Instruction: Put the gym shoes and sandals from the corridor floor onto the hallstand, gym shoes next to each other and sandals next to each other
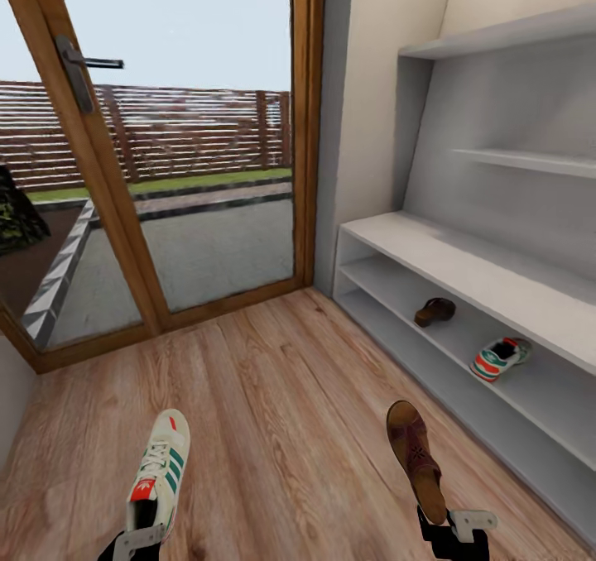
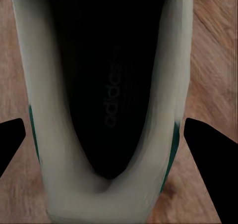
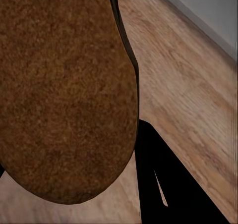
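Observation:
A white gym shoe (image 1: 161, 474) with green stripes hangs low over the corridor floor (image 1: 281, 395) at the near left, my left gripper (image 1: 136, 538) shut across its heel. In the left wrist view its dark opening (image 2: 106, 100) sits between two black fingers (image 2: 208, 159). At the near right my right gripper (image 1: 449, 529) is shut on the heel of a brown sandal (image 1: 415, 457); its footbed (image 3: 59, 85) is close up beside one finger (image 3: 166, 184). On the hallstand (image 1: 463, 263), the upper open shelf holds another sandal (image 1: 434, 310) and another gym shoe (image 1: 499, 357), a gap between them.
A wood-framed glass door (image 1: 178, 172) with a dark handle (image 1: 79, 69) closes the corridor's far end. A wall corner (image 1: 12, 395) stands at the near left. The hallstand's staggered wall shelves (image 1: 530, 160) rise along the right.

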